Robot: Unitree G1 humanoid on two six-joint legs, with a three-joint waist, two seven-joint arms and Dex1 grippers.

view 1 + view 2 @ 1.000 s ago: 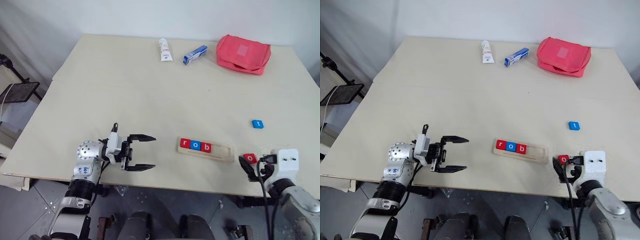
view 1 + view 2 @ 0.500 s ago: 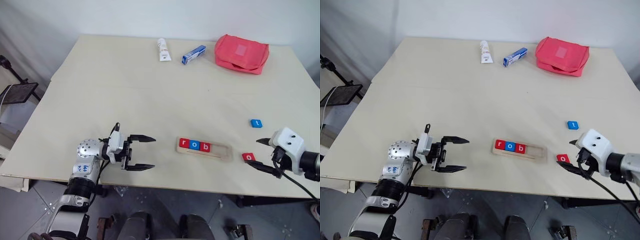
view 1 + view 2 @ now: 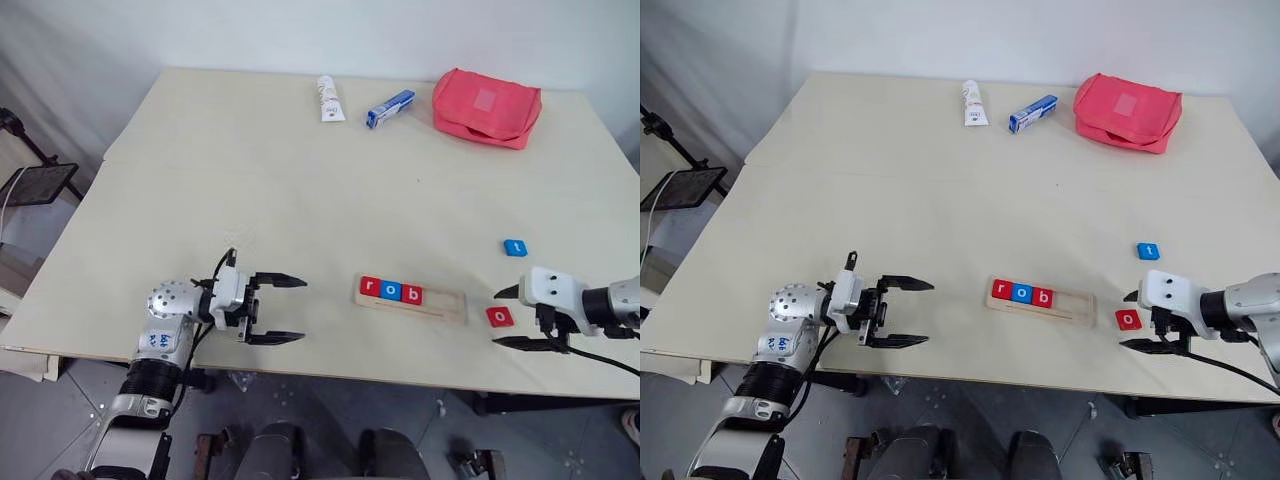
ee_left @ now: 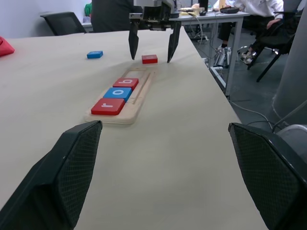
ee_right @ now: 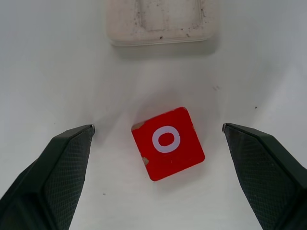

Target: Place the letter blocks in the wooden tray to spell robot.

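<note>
1. My right gripper (image 3: 510, 318) has its two black fingers spread wide and holds nothing. It hangs over the small flat red square tile with a white "o" (image 5: 168, 143), one finger on each side, neither touching it.
2. That red "o" tile lies flat on the pale table (image 3: 300, 170), just beside the empty right end of the long narrow pale wood tray (image 3: 411, 297), near the front edge.
3. The tray already carries a red "r" tile (image 3: 370, 287), a blue "o" tile (image 3: 390, 291) and a red "b" tile (image 3: 411, 295) in a row at its left end. The rest of the groove is free, so the next slot is for this "o".
4. The small blue square "t" tile (image 3: 515, 247) lies apart on the table, farther back. I judge it goes in last.
5. My left gripper (image 3: 275, 309) is wide open and empty, held level near the front edge, pointing at the tray, well clear of it. It looks parked out of the way.
6. The red tile sits skewed between my fingers, so a pinch may turn it. I judge I should lower, then close.
7. Far side: white tube (image 3: 328, 98), blue-and-white box (image 3: 390, 108), pink-red pouch (image 3: 486, 107), all untouched.
</note>
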